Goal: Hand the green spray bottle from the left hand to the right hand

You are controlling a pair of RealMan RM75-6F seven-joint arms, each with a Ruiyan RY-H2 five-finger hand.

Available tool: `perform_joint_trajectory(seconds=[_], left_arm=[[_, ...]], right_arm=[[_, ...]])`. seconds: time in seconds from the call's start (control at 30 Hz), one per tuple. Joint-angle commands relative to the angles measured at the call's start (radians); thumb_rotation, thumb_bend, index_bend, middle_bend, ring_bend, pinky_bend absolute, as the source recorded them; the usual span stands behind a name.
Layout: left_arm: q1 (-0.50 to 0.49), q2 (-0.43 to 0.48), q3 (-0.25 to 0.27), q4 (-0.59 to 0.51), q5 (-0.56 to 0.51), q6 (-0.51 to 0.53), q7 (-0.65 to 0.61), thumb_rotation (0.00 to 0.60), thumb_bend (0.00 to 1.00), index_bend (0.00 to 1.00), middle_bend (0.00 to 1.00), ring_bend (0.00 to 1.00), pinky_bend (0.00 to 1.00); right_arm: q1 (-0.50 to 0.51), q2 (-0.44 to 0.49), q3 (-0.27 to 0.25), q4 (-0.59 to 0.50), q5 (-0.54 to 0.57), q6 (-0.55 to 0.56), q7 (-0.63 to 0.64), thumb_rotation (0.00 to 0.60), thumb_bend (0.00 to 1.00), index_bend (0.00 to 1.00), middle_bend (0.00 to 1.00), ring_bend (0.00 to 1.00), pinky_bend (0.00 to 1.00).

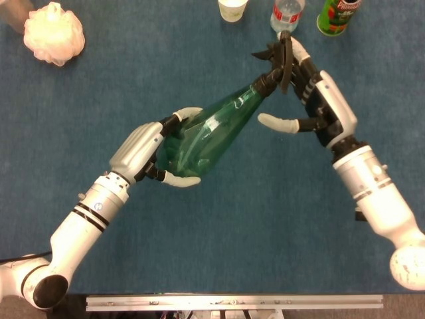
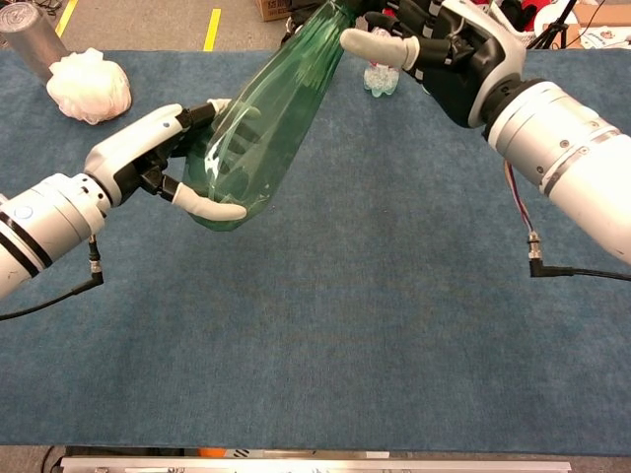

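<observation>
The green spray bottle (image 1: 212, 129) hangs above the blue table, its wide base toward the lower left and its black spray head (image 1: 279, 60) pointing up to the right. My left hand (image 1: 147, 151) grips the base, fingers wrapped round it; the chest view shows this left hand (image 2: 158, 158) and the bottle (image 2: 266, 128) too. My right hand (image 1: 319, 106) is at the spray head with fingers spread behind it and the thumb (image 1: 275, 123) held apart just below the neck. Seen from the chest, the right hand (image 2: 454, 49) brackets the neck without closing.
Along the table's far edge stand a paper cup (image 1: 232, 9), a water bottle (image 1: 287, 14) and a green can (image 1: 339, 14). A white bath puff (image 1: 54, 33) lies at the far left beside a metal cylinder (image 2: 28, 34). Blue cloth (image 1: 265, 232) covers the table.
</observation>
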Motion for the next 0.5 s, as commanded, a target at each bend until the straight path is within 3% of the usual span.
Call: perform_joint_trajectory(seconds=[0.03,0.5], left_arm=[[-0.003,-0.004,-0.003,-0.001,-0.006,-0.004,0.000,0.600,0.20,0.35,0.29,0.24,0.53],[-0.009,-0.010,-0.006,-0.002,-0.010,-0.013,-0.011,0.600,0.20,0.35,0.29,0.24,0.53]], right_arm=[[0.017,-0.027,0.017,0.005,0.026,0.002,-0.018,0.600,0.00,0.03,0.09,0.00,0.03],[0.061,-0.103,0.065,0.027,0.117,-0.011,-0.063,0.600,0.02,0.05,0.09,0.00,0.03]])
